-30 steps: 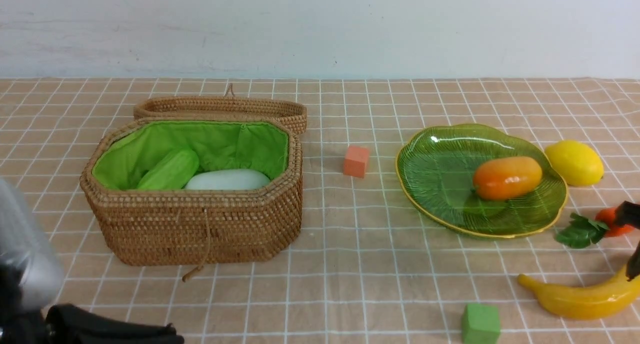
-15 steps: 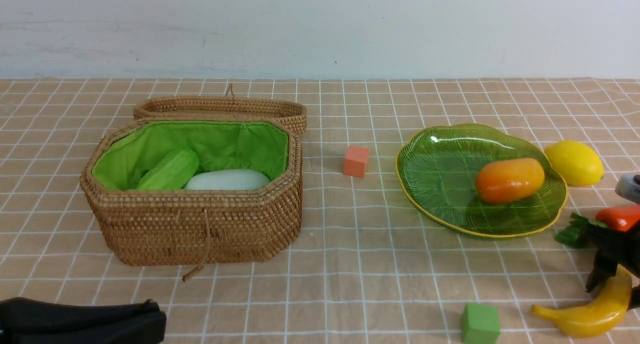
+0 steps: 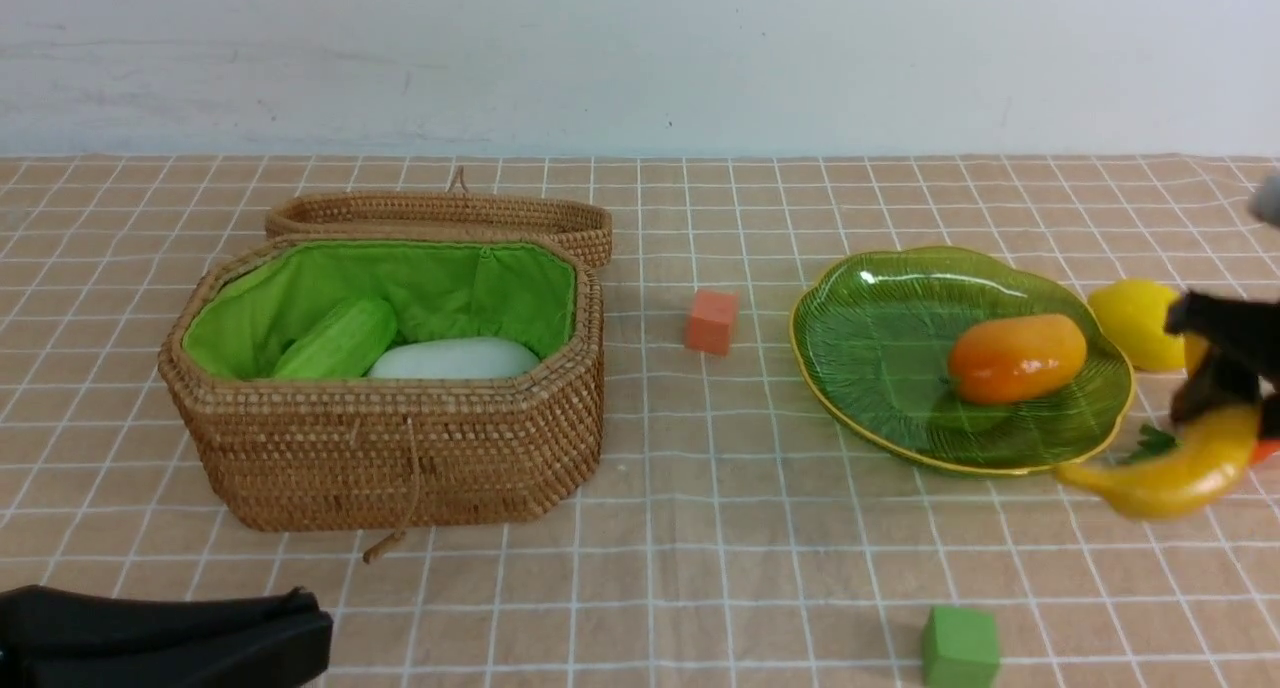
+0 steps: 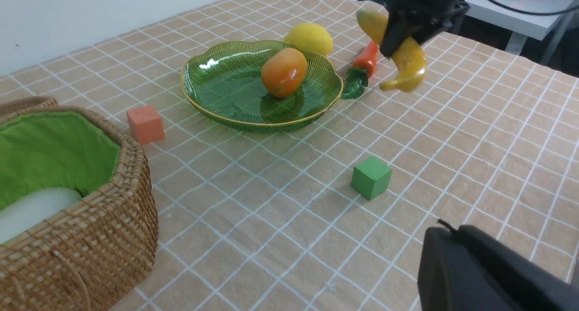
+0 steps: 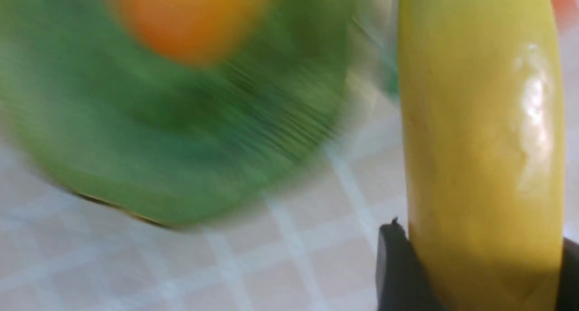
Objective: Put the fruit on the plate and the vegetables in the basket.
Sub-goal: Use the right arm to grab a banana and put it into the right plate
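One banana (image 3: 1160,473) clamped in right gripper (image 3: 1210,398), aloft just beside plate (image 3: 850,368); mango (image 3: 1016,358) on plate, lemon (image 3: 1135,323) just beside plate. Left gripper (image 3: 300,633) well apart from plate, shut.

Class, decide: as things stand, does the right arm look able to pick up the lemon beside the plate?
Probably not yet. The right gripper is shut on the banana, held off the cloth, so it is full. The lemon itself lies uncovered, close by.
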Tool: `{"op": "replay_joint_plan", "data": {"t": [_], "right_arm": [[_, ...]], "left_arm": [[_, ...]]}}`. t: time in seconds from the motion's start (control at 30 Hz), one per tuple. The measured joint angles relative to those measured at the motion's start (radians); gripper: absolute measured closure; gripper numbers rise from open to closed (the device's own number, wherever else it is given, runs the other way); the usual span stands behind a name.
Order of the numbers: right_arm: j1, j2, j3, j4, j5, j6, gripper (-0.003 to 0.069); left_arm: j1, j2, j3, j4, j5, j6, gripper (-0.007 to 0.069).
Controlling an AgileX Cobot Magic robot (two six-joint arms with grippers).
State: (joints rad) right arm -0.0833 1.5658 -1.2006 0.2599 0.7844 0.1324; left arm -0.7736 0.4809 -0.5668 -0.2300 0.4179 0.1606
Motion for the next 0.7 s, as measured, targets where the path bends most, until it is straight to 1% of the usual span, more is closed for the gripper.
{"op": "replay_joint_plan", "data": {"t": [0.07, 0.1, 0.17, 0.2, 0.23, 0.3, 0.37, 0.5, 0.63, 0.67, 0.7], "right_arm": [[0.045, 0.041, -0.082, 0.021, -0.038, -0.032, 0.0345], [0.081, 0.09, -0.143, 0.029, -0.068, -0.067, 0.0345], [0.1, 0.132, -0.185, 0.031, -0.09, -0.101, 0.0345], [0.113, 0.176, -0.229, 0.033, -0.112, -0.132, 0.0345], [0.137, 0.251, -0.302, 0.035, -0.134, -0.2, 0.0345], [0.16, 0.346, -0.385, 0.036, -0.142, -0.249, 0.0345], [0.177, 0.433, -0.478, 0.036, -0.144, -0.265, 0.0345], [0.184, 0.565, -0.586, 0.037, -0.144, -0.265, 0.0345], [0.184, 0.614, -0.611, 0.034, -0.136, -0.246, 0.0345], [0.184, 0.623, -0.615, 0.034, -0.13, -0.238, 0.0335], [0.184, 0.624, -0.616, 0.034, -0.119, -0.233, 0.0309]], "left_arm": [[0.0, 0.0, 0.0, 0.0, -0.003, 0.0, 0.0638], [0.0, 0.0, 0.0, 0.0, -0.004, 0.0, 0.0638], [0.0, 0.0, 0.0, 0.0, -0.004, 0.0, 0.0638], [0.0, 0.0, 0.0, 0.0, -0.004, 0.0, 0.0638], [0.0, 0.0, 0.0, 0.0, -0.005, 0.0, 0.0638], [0.0, 0.0, 0.0, 0.0, -0.005, 0.0, 0.0638], [0.0, 0.0, 0.0, 0.0, -0.005, 0.0, 0.0638], [0.0, 0.0, 0.0, 0.0, -0.005, 0.0, 0.0638], [0.0, 0.0, 0.0, 0.0, -0.004, 0.0, 0.0638], [0.0, 0.0, 0.0, 0.0, -0.003, -0.001, 0.0638], [0.0, 0.0, 0.0, 0.0, -0.003, -0.001, 0.0638]]}}
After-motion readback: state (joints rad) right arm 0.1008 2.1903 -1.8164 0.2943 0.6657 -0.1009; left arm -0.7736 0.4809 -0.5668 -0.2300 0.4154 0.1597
